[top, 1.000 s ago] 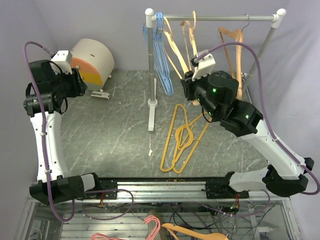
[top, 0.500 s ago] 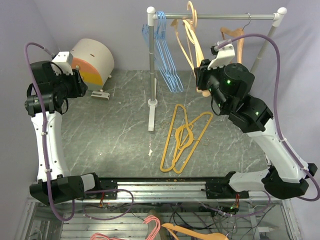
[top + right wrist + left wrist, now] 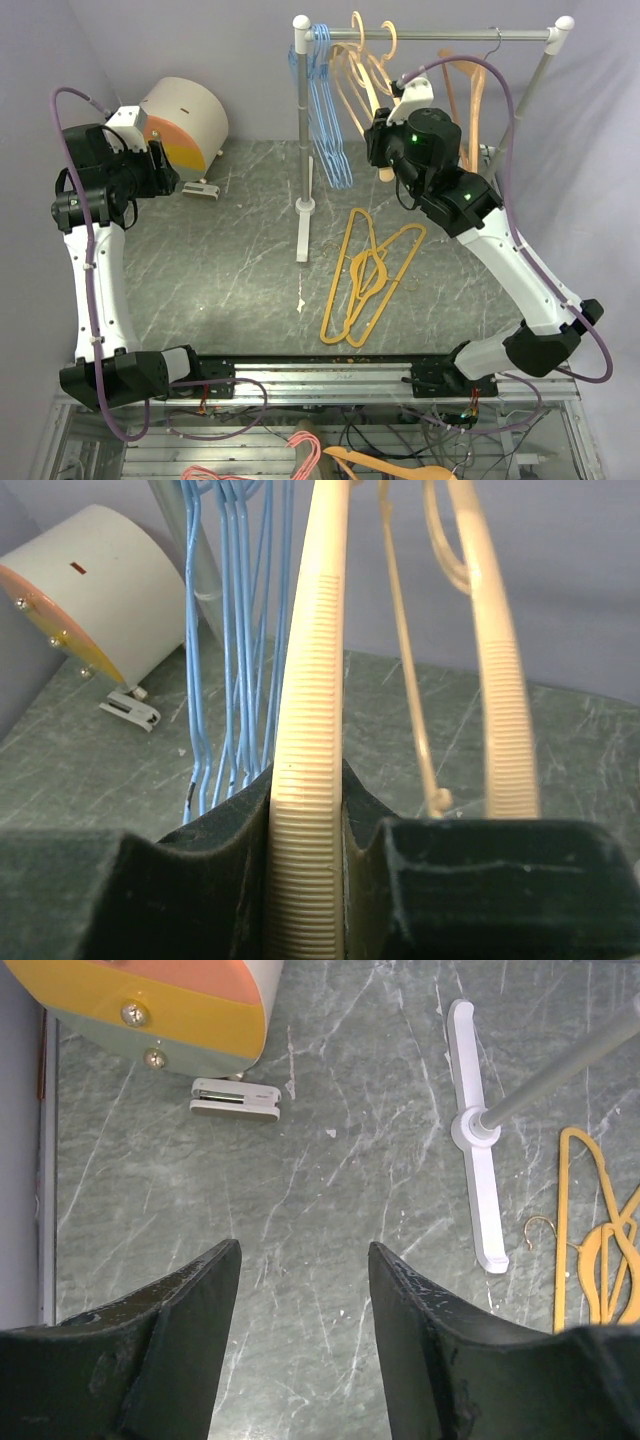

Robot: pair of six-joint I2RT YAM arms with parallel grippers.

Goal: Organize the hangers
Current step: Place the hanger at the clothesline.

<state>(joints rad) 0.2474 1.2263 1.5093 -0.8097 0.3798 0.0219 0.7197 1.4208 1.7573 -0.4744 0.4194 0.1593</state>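
Observation:
Light-blue wire hangers [image 3: 325,110] hang at the left end of the rail [image 3: 450,36]; they also show in the right wrist view [image 3: 235,660]. Tan ribbed hangers [image 3: 365,70] hang beside them, and one more [image 3: 470,85] hangs further right. My right gripper [image 3: 308,790] is shut on the ribbed arm of a tan hanger [image 3: 312,680], held up at the rail [image 3: 385,125]. Orange hangers [image 3: 370,270] lie tangled on the table, partly seen in the left wrist view [image 3: 600,1250]. My left gripper [image 3: 303,1260] is open and empty, high over the left of the table [image 3: 160,165].
The white rack's post [image 3: 303,120] and foot [image 3: 475,1130] stand mid-table. A white drum with an orange and yellow face [image 3: 185,120] sits at the back left, a small white clip [image 3: 235,1098] beside it. Pink and orange hangers [image 3: 340,455] lie below the table's front edge.
My right gripper has swung left along the rail with the tan hanger, towards the blue hangers. The left arm has not moved.

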